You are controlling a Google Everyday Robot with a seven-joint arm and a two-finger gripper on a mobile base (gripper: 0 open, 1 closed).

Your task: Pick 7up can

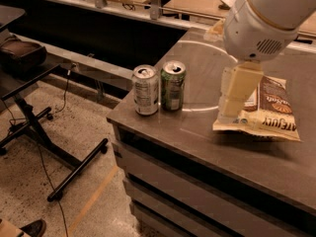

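Observation:
The 7up can (pixel 146 90), pale silver-white with small printed text, stands upright near the table's front left corner. A dark green can (pixel 173 85) stands just to its right. My gripper (pixel 231 107) hangs from the white arm (pixel 266 19) over the left edge of a snack bag (pixel 269 113). It is to the right of both cans and apart from them, holding nothing that I can see.
The grey table (pixel 197 132) has a drop at its left and front edges. A chip bag lies flat at the right with only its shadow under it. A black stand (pixel 44 147) and cables are on the floor to the left. A railing runs behind the table.

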